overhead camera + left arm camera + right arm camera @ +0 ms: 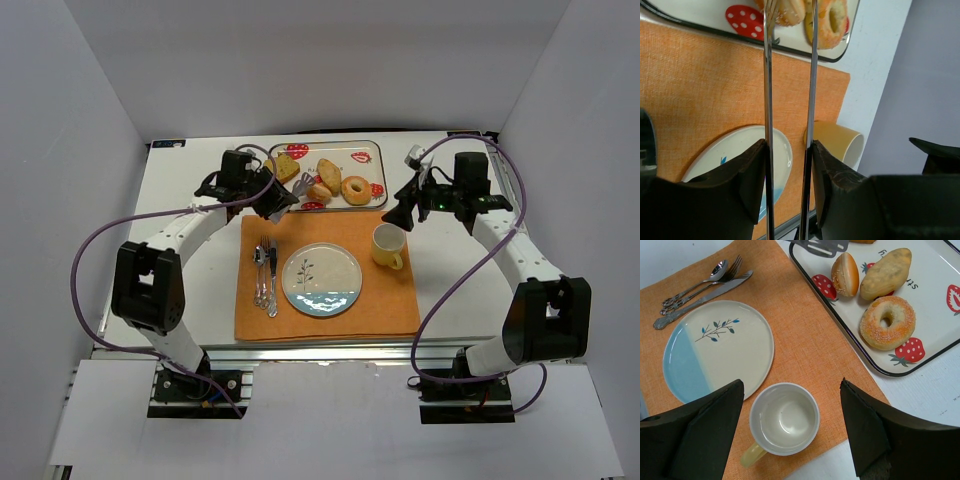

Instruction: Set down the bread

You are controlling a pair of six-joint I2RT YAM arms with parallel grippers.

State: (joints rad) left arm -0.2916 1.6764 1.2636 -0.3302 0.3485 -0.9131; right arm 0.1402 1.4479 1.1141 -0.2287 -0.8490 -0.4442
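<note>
The placemat (805,340) is rough, woven orange cloth. The plate (735,347) and the cup (785,419) are smooth and shiny, like glazed pottery. The tray (930,275) is glossy too. The tongs (768,90) and the cutlery (702,297) are bright, shiny metal. The longer bread roll (886,272) has a dull crust. The rounder bread roll (846,274) shines a little. The bagel (867,332) looks grainy. The counter (940,385) is plain matt white. The right gripper (791,382) has dull black jaws.
</note>
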